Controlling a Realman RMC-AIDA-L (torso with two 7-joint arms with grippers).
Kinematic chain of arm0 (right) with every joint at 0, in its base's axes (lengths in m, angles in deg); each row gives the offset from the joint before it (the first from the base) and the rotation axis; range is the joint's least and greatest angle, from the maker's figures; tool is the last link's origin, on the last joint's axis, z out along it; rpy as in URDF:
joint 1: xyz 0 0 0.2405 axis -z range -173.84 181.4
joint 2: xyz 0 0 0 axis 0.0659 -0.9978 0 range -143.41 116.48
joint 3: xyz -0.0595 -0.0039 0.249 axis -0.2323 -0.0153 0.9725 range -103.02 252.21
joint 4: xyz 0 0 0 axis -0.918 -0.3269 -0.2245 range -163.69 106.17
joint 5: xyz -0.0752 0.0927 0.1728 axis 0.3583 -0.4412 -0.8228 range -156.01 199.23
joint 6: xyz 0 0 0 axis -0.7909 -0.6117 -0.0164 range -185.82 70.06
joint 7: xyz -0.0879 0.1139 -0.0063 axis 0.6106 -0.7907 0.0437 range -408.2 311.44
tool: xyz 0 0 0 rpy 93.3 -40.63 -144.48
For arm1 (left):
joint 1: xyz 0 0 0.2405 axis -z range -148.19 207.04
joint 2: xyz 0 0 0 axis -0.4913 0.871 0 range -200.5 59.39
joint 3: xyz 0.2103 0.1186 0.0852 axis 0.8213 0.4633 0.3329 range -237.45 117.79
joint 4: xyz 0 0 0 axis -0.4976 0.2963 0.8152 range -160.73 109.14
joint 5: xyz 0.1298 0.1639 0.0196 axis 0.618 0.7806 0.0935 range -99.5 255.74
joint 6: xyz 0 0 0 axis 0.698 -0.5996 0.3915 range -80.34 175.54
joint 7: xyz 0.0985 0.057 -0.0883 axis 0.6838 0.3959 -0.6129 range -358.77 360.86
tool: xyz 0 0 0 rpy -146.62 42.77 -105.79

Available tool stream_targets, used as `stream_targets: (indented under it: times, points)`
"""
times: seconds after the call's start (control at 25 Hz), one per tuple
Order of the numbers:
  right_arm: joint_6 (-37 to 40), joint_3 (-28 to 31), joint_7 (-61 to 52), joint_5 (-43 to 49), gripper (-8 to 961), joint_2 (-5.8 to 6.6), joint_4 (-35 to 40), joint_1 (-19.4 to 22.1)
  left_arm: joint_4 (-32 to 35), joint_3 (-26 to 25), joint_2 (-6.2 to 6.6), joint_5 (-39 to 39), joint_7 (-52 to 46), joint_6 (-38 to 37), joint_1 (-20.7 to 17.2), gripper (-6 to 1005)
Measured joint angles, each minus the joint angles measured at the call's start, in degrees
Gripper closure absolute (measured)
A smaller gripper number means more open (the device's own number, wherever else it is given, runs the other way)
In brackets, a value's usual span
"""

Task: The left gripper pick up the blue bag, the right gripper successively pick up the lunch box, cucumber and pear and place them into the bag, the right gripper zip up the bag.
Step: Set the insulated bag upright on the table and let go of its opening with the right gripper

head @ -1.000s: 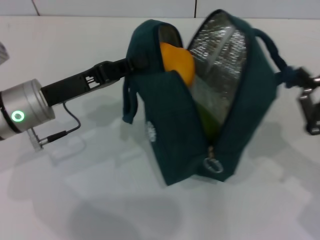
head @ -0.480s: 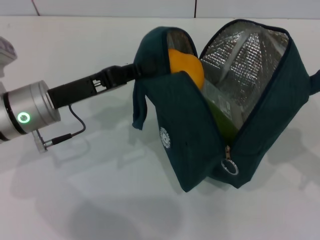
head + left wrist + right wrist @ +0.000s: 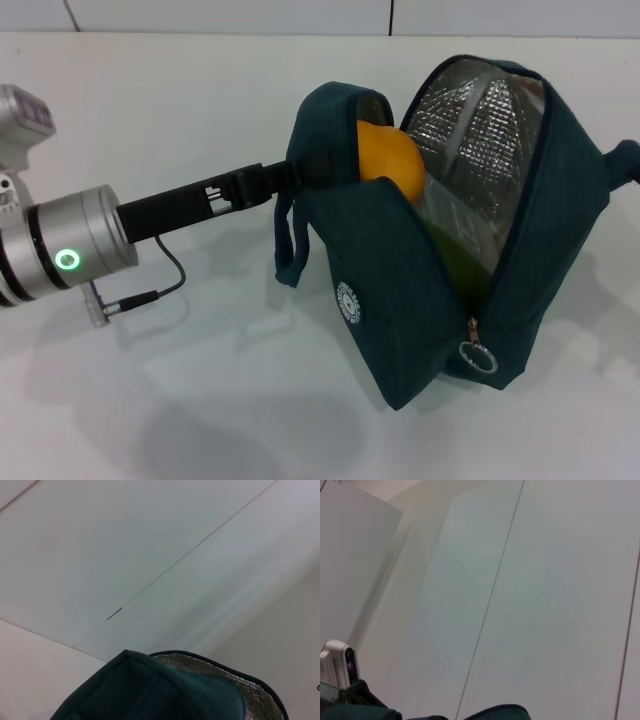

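On the white tabletop [image 3: 200, 400], my left hand [image 3: 300, 175], clamped on the bag [image 3: 400, 300], has dragged it rightward, pear [image 3: 390, 165] inside, zip still open; right hand unseen.

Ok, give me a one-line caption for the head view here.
Left gripper grips the open blue bag by its side panel; pear and green cucumber show inside, zipper undone.
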Motion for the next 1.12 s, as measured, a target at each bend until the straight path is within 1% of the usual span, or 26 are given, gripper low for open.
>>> stream_targets:
  times: [0.24, 0.48, 0.6, 0.76, 0.92, 1.12]
  points:
    - [-1.51, 0.05, -0.02, 0.42, 928, -0.13, -0.11, -2.00, -0.25, -0.11, 0.00, -0.39, 2.67, 0.25, 0.21, 885]
    - [-2.47, 0.35, 0.47, 0.45, 928, -0.53, -0.10, -4.18, -0.07, -0.44, 0.00, -0.80, 3.73, 0.31, 1.48, 884]
    - [-2.52, 1.17, 0.58, 0.45, 928, -0.70, 0.18, -4.77, -0.05, -0.44, 0.00, -2.09, 5.44, 0.31, 1.59, 884]
    - [-2.52, 2.18, 0.62, 0.49, 929, -0.64, 0.49, -5.36, -0.17, -0.38, 0.03, -3.75, 7.65, 0.30, 1.62, 884]
    - [-2.68, 2.09, 0.63, 0.78, 929, -0.65, -0.13, -5.77, -0.20, -0.23, 0.14, -3.90, 7.95, 0.33, 1.25, 884]
    - [-3.13, 2.12, 0.66, 2.25, 929, -1.27, -1.82, -5.74, -0.55, -0.19, 0.03, -3.64, 9.86, 1.80, -0.20, 883]
